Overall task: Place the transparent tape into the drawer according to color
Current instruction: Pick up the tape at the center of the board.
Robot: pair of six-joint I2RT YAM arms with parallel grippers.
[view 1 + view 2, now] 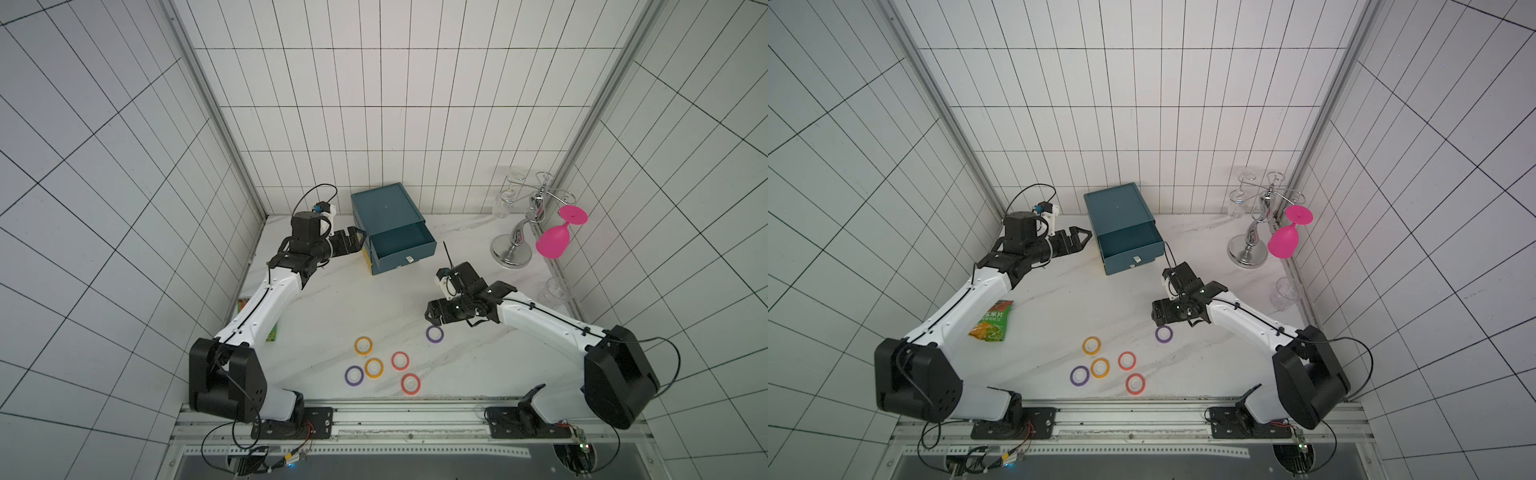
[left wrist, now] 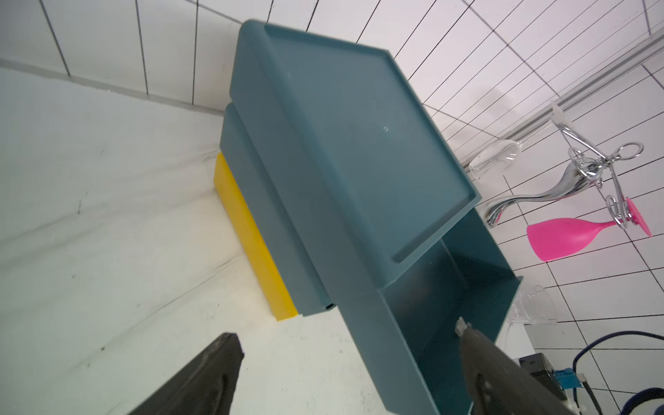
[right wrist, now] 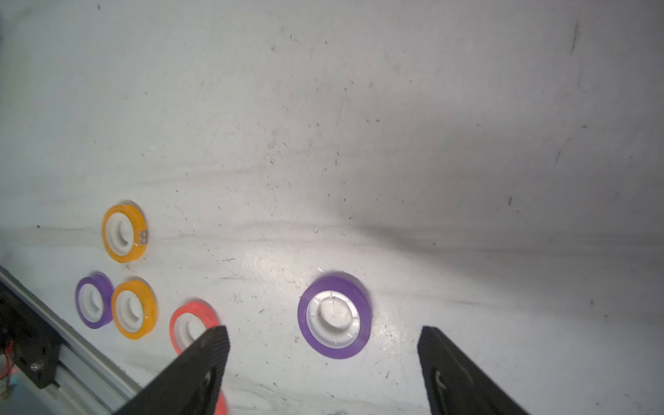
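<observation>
The drawer cabinet (image 1: 386,208) is dark teal with a yellow side (image 2: 248,237) and stands at the back of the table. One drawer (image 1: 401,245) is pulled out, and no roll shows inside it. Several transparent tape rolls lie flat near the front: two orange (image 1: 363,345) (image 1: 374,368), two red (image 1: 400,360) (image 1: 410,383) and two purple (image 1: 354,375) (image 1: 434,333). My left gripper (image 1: 359,239) (image 2: 346,332) is open and empty at the left edge of the pulled-out drawer. My right gripper (image 1: 430,313) (image 3: 325,330) is open just over the lone purple roll (image 3: 334,316), holding nothing.
A chrome glass rack (image 1: 515,245) with a hanging pink glass (image 1: 552,241) stands at the back right, and a clear glass (image 1: 555,291) sits by the right wall. A snack bag (image 1: 990,322) lies under the left arm. A metal rail (image 1: 411,415) runs along the front edge.
</observation>
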